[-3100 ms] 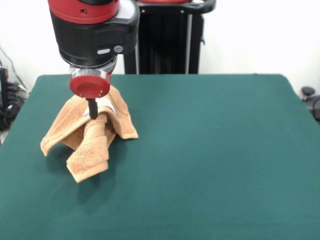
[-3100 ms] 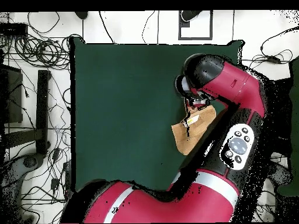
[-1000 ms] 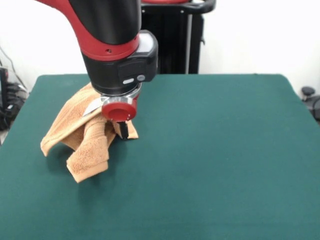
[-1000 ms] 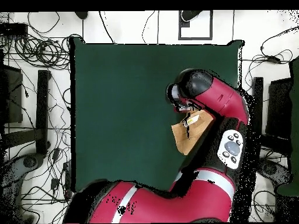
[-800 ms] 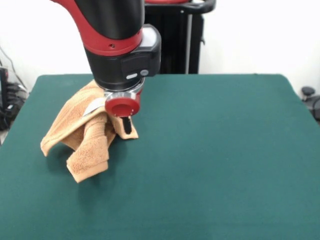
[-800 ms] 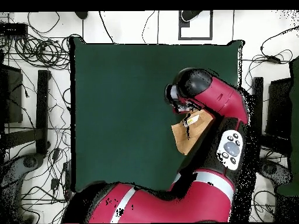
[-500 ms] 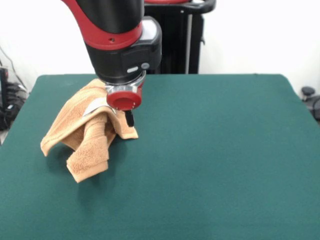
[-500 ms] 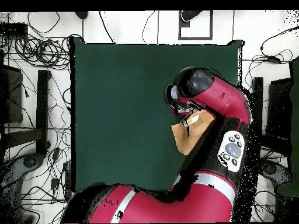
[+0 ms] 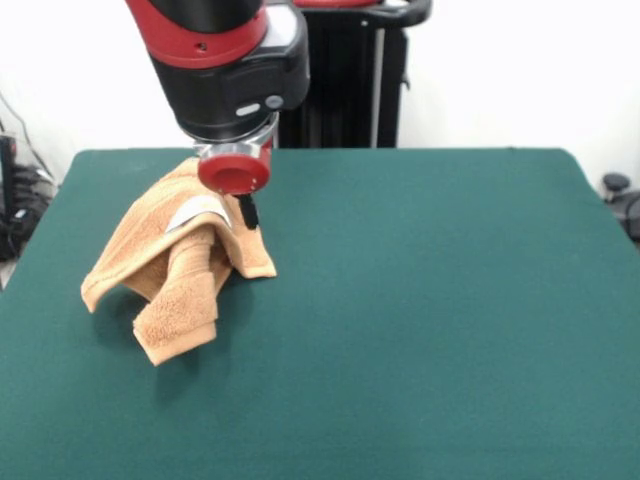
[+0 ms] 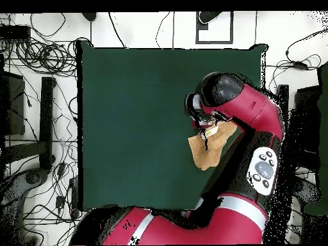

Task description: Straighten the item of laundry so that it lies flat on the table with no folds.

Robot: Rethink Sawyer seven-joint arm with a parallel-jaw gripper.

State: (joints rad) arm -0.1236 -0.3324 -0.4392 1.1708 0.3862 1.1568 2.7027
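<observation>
Your small orange-tan terry-cloth towel sits bunched and tented near one side of the dark green felt-covered table, several folds stacked, so nearly all the flattening remains. The red-and-black gripper hovers just above its inner edge, gripping nothing visible; whether it is spread or closed you cannot tell. Nothing else occupies the felt.
</observation>
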